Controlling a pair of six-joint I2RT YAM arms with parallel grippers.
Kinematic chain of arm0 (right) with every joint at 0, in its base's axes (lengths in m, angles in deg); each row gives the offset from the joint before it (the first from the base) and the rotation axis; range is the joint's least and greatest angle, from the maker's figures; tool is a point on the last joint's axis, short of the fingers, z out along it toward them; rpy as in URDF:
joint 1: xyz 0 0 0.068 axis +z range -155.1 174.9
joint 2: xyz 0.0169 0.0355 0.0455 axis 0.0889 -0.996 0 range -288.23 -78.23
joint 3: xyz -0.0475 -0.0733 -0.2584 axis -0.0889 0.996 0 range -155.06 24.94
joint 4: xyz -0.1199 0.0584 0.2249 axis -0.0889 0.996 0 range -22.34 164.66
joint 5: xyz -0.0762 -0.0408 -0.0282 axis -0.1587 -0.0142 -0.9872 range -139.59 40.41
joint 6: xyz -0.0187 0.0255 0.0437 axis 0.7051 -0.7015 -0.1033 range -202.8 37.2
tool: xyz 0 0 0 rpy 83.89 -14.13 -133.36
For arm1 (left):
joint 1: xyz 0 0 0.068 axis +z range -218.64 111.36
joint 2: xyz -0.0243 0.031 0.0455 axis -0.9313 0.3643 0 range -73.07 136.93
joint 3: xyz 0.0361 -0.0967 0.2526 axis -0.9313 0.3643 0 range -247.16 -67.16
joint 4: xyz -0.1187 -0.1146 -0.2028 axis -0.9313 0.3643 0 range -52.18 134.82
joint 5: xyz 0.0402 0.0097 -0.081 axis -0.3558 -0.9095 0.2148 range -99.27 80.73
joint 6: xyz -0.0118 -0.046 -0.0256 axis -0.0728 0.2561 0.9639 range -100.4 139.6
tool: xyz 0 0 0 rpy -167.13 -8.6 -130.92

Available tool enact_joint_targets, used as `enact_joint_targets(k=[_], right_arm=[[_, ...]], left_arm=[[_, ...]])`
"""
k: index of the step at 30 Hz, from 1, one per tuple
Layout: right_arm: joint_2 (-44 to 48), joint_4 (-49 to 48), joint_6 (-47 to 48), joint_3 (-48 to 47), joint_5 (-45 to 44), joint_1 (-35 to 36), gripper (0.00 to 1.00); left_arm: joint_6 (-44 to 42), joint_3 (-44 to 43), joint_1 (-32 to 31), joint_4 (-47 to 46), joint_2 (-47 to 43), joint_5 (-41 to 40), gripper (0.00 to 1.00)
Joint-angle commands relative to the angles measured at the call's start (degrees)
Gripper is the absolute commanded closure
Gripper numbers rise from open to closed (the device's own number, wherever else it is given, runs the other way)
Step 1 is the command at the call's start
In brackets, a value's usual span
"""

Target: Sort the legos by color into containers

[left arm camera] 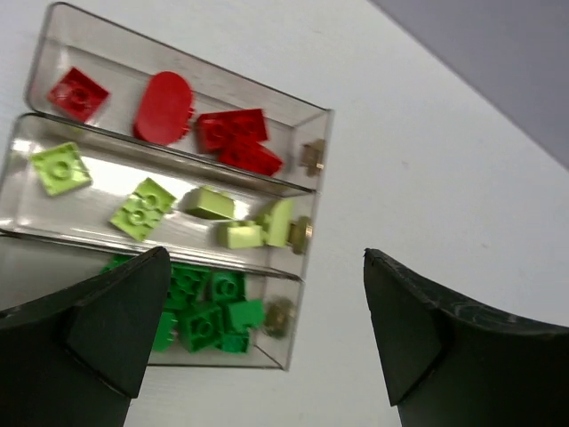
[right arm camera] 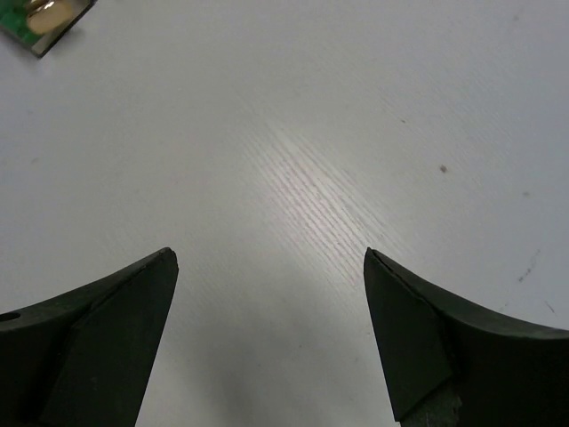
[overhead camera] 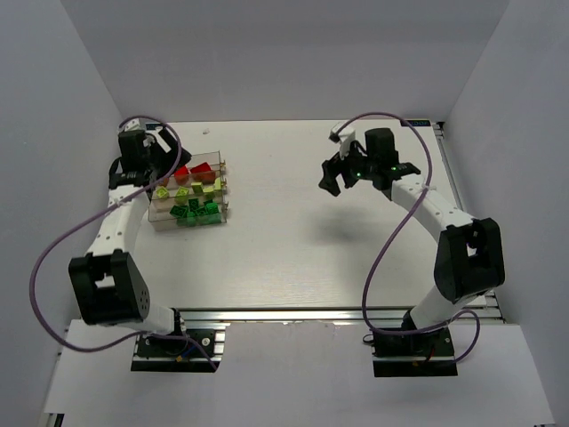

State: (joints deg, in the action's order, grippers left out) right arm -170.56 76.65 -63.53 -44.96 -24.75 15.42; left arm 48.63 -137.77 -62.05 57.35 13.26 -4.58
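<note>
1. Three compartments of the tray (left arm camera: 222,69) are filled by colour: red legos (left arm camera: 231,133) in the far row, lime legos (left arm camera: 142,206) in the middle, green legos (left arm camera: 209,311) in the near row. No brick is seen in a wrong row.
2. No loose brick shows on the bench (overhead camera: 293,231). A pale speck (overhead camera: 206,131) beyond the tray is too small to identify.
3. Left pincer (left arm camera: 265,258): jaws wide apart, nothing between them, hanging over the tray's far left corner, at the red end.
4. Right pincer (right arm camera: 269,253): jaws wide apart, empty, over bare bench, well apart from the tray.
5. Judgement: sorting looks complete or nearly so; the step in hand is clearing the left arm from the tray.
6. Recommended: lift straight up before any sideways travel, keep the jaws apart, and stay clear of the thin walls, since the light tray could slide or tip if snagged. Check the speck before closing out.
7. Pose: left arm (overhead camera: 120,222) runs forward along the left edge, wrist bent down at the tray's far corner. Right arm (overhead camera: 436,209) reaches forward, then bends inward, wrist slanting inward and down.
</note>
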Motion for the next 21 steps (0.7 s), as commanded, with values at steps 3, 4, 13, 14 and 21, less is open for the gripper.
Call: enact_joint_targets(k=[3, 4, 13, 14, 21], right_arm=[[-0.7, 1.1, -10.6, -5.2, 2.1, -7.0, 0.10], [-0.5, 1.0, -11.3, -5.3, 2.0, -7.8, 0.11], [2.4, 0.4, -15.5, -5.7, -2.2, -16.0, 0.11], [2.9, 0.3, -15.4, -5.2, -2.9, -16.1, 0.11], [8.4, -2.1, -15.7, 1.6, -8.2, -16.0, 0.11]], left_arm=[[3.9, 10.3, 0.2, -9.6, -11.2, 12.2, 0.02], [4.4, 11.7, 0.1, -11.3, -12.2, 13.4, 0.02], [8.0, 21.0, -1.1, -17.7, -22.4, 18.1, 0.02], [8.1, 21.3, -1.2, -17.9, -22.9, 18.2, 0.02], [7.7, 23.4, -2.5, -17.9, -24.6, 18.7, 0.02]])
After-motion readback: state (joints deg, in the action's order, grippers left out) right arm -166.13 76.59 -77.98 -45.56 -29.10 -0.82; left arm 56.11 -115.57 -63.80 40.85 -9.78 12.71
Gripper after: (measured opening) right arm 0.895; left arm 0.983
